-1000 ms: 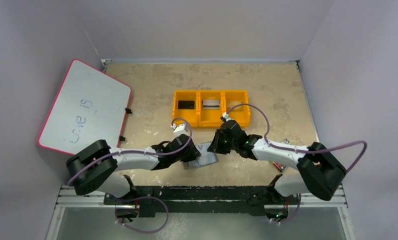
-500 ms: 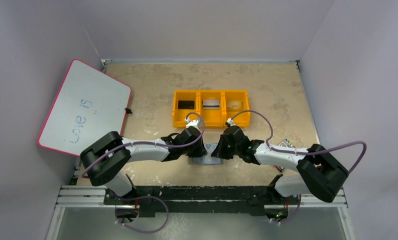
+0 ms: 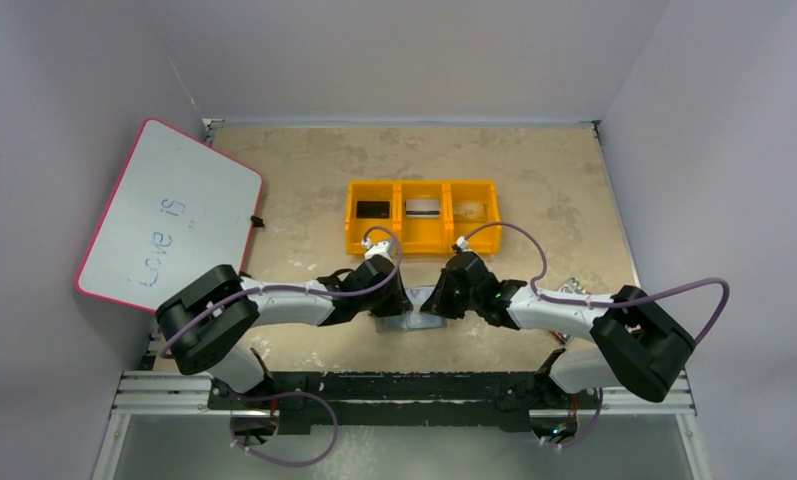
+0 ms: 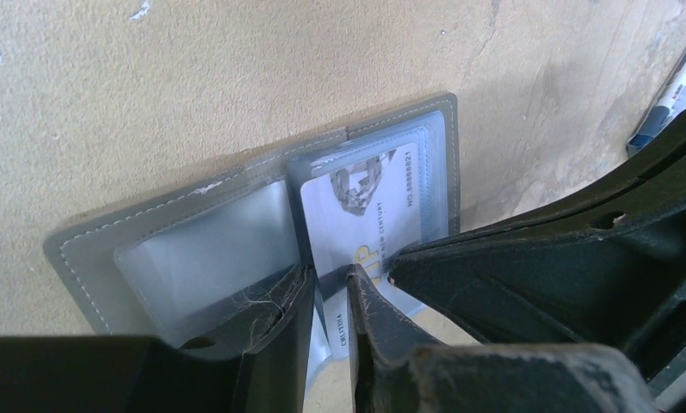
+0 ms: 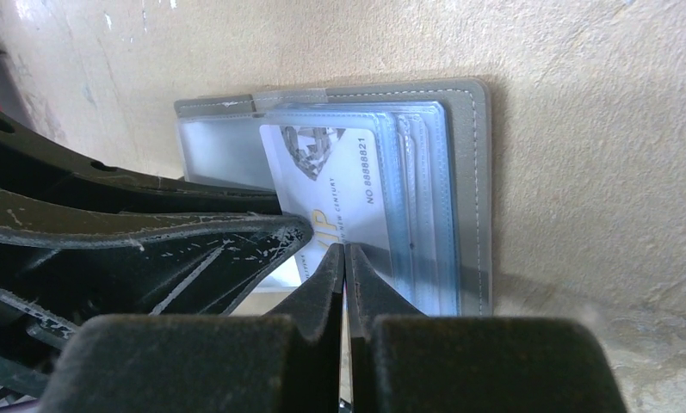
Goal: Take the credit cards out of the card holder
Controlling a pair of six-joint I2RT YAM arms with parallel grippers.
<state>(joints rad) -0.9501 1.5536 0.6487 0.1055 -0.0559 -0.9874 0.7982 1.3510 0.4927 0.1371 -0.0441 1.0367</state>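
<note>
The left hand (image 4: 329,284) stood at the near left of the card holder (image 4: 201,245). Its jaws were narrowly apart and its tips were down by the fold, with a strip of the white card (image 4: 365,206) showing between them. It looked to be pinning the holder rather than pinching anything. The card holder lay open and flat on the counter (image 3: 304,170), and the white card sat in its right-hand clear pocket. Beyond the card holder, the yellow bin (image 3: 352,235) held a black card (image 3: 374,209), a silver card (image 3: 423,208) and a beige card (image 3: 466,209), one to a compartment — so the white one looked like the last to come out.

At the near right of the card holder, the right hand (image 5: 345,258) was closed, its fingertips together at the white card's near edge. Whether that edge was nipped between them could not be told.

A good pull would need the left hand bearing down on the card holder while the right drew the card straight along its pocket — low and level, or the whole holder would likely lift with it.
</note>
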